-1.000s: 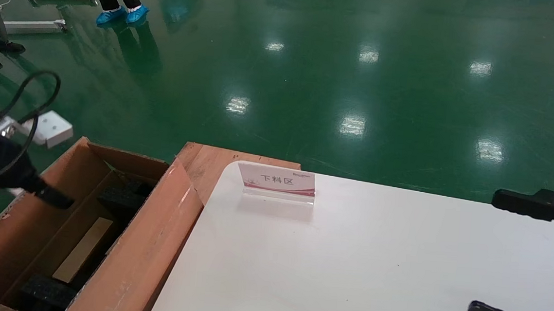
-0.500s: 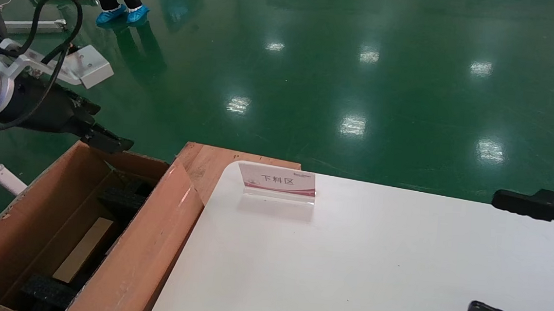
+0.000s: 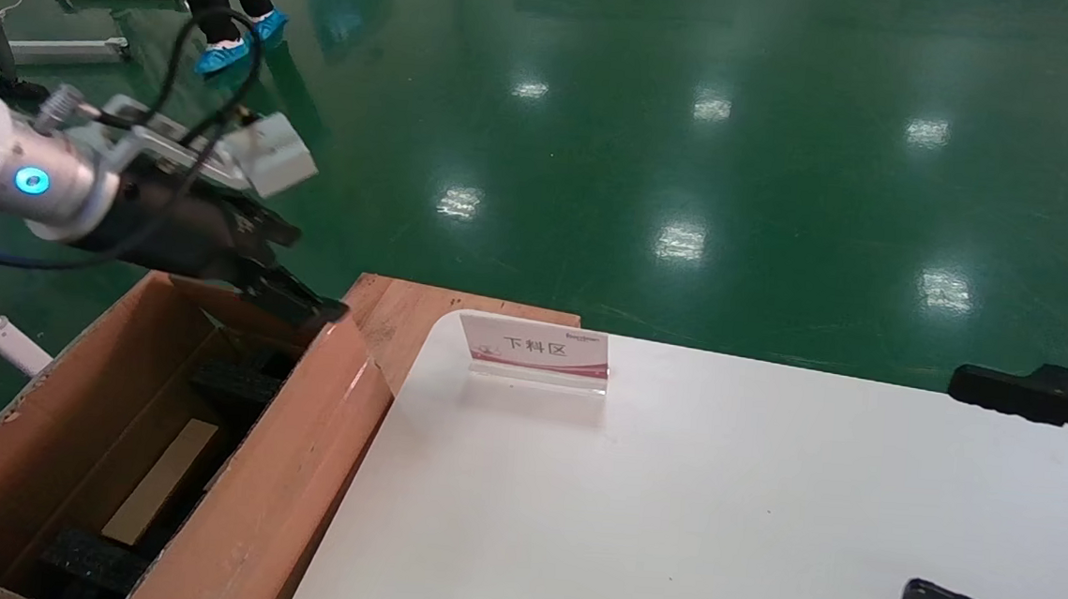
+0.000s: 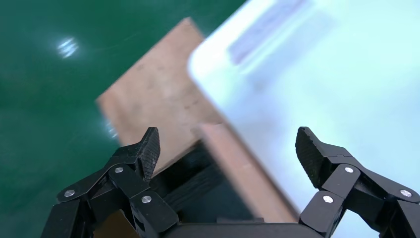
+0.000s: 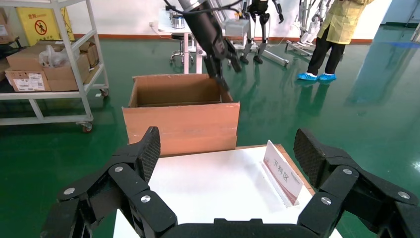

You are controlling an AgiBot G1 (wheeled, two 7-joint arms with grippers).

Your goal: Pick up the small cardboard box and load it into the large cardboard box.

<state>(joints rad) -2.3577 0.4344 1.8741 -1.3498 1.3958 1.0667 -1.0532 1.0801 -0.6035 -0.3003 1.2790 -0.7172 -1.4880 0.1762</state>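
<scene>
Right gripper (image 5: 228, 153): its black fingers (image 5: 143, 151) are spreading wide apart above the white desk (image 5: 208, 186), gripping nothing.
Large cardboard box (image 5: 181, 111): is standing open right beside the desk's left end.
Left gripper (image 5: 221, 62): is reaching down over the box's far corner.
Sign (image 5: 282, 171): is standing on the desk.
Background: a person (image 5: 332, 37) is standing on the green floor; a shelf (image 5: 54, 64) is carrying cartons.

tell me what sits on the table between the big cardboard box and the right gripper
In the head view, only a small sign stand sits near the far edge; the rest of the white table between the large cardboard box and the right gripper is bare.
</scene>
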